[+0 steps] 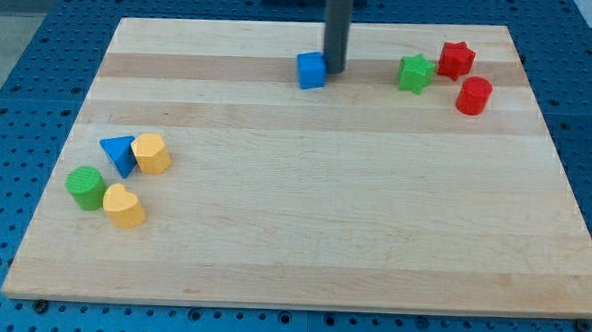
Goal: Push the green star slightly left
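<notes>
The green star (415, 73) lies near the view's top right on the wooden board (303, 236). A red star (456, 60) touches or nearly touches its upper right side, and a red cylinder (473, 96) stands just to its lower right. My tip (335, 70) comes down from the view's top and rests against the right side of a blue cube (311, 71). The tip is well to the left of the green star, with a gap of bare board between them.
A cluster sits at the view's lower left: a blue triangle (118, 153), a yellow hexagon (151, 153), a green cylinder (85, 188) and a yellow heart (123, 207). The board's edges drop to a blue perforated table (19, 94).
</notes>
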Controlling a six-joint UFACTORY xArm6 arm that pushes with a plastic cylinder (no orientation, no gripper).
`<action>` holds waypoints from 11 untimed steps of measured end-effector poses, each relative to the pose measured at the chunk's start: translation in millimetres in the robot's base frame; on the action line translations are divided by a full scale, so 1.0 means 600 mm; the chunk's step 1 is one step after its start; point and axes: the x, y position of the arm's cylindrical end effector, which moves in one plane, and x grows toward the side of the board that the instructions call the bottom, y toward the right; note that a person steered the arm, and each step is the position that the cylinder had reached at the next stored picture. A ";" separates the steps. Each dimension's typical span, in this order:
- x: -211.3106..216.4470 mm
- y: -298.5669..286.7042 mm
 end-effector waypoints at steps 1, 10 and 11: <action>-0.045 -0.036; 0.060 0.198; 0.061 0.169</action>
